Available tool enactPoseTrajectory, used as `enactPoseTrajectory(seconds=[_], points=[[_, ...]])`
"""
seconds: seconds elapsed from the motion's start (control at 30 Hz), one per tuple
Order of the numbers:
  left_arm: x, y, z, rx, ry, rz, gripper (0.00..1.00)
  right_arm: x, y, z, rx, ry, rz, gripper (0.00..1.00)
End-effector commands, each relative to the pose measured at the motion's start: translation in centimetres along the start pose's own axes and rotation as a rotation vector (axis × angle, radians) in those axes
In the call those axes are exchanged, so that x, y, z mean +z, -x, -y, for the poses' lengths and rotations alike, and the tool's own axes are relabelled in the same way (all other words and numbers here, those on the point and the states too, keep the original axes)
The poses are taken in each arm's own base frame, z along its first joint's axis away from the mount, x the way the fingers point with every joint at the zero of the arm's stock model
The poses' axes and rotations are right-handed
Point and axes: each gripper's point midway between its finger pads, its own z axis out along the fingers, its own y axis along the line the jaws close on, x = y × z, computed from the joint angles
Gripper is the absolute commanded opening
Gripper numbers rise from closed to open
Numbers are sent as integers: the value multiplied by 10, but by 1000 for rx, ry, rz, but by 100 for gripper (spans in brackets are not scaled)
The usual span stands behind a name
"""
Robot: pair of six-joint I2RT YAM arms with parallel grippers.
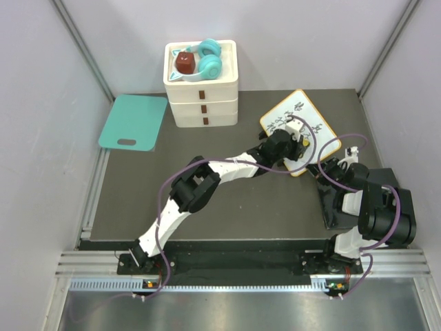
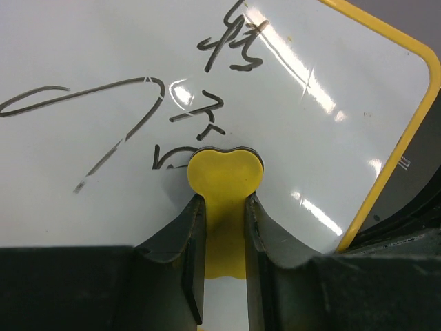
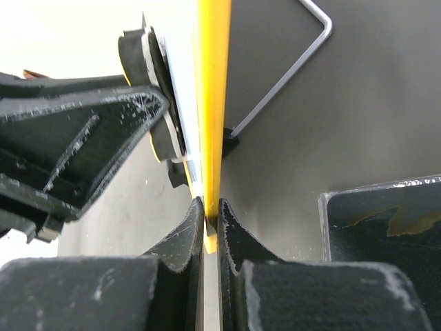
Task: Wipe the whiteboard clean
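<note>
Gleaming at the far right of the matte dark-grey tabletop (image 1: 207,207), the whiteboard (image 2: 331,83) is flat and glossy, w/ thin yellow rim & rounded corner. Right gripper (image 3: 211,207) is clenched on that rim edge. Left gripper (image 2: 222,203) grasps a smooth yellow eraser (image 2: 224,172), two-lobed top, touching the board just below thin black scribbles (image 2: 234,48).
</note>
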Motion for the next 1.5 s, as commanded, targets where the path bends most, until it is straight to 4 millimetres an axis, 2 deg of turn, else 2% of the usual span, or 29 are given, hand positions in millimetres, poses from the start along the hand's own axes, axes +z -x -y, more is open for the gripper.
enactPoseTrajectory(seconds=[0.0, 0.07, 0.13, 0.37, 0.47, 0.6, 0.73, 0.87, 0.9, 0.93, 1.0, 1.03, 1.07, 1.2, 1.3, 1.4, 1.43, 1.47], points=[[-22, -121, 26, 109, -18, -337, 0, 2, -9, -12, -44, 53, -43, 0], [-26, -132, 39, 140, -32, -368, 0, 1, -9, -12, -44, 53, -43, 0], [-27, -133, 47, 154, -46, -370, 0, 2, -9, -13, -46, 55, -42, 0], [-23, -128, 51, 140, -29, -332, 0, 1, -9, -13, -44, 54, -43, 0], [-20, -133, 41, 147, 10, -336, 0, 1, -9, -13, -42, 54, -43, 0], [-20, -134, 12, 136, 96, -346, 0, 1, -9, -13, -44, 56, -43, 0], [-19, -113, -22, 114, 170, -318, 0, 1, -10, -13, -45, 56, -44, 0], [-16, -84, -47, 154, 246, -276, 0, 1, -10, -12, -43, 55, -45, 0], [-12, -83, -52, 157, 253, -272, 0, 1, -10, -12, -43, 54, -44, 0], [-9, -70, -59, 152, 265, -261, 0, 2, -10, -12, -43, 54, -46, 0], [-7, -73, -76, 143, 291, -280, 0, 2, -10, -12, -44, 55, -45, 0], [-2, -60, -78, 137, 297, -256, 0, 2, -10, -12, -44, 55, -45, 0], [-1, -61, -84, 125, 307, -257, 0, 1, -9, -12, -44, 54, -44, 0], [6, -40, -106, 65, 309, -212, 0, 2, -9, -13, -46, 59, -45, 0], [10, -25, -115, 20, 265, -175, 0, 2, -11, -13, -43, 59, -52, 0], [17, -17, -114, 2, 190, -158, 0, 3, -10, -13, -43, 58, -53, 0], [21, -6, -97, 11, 97, -147, 0, 2, -11, -13, -42, 57, -54, 0], [25, -10, -93, 14, 68, -155, 0, 3, -11, -12, -43, 55, -56, 0]])
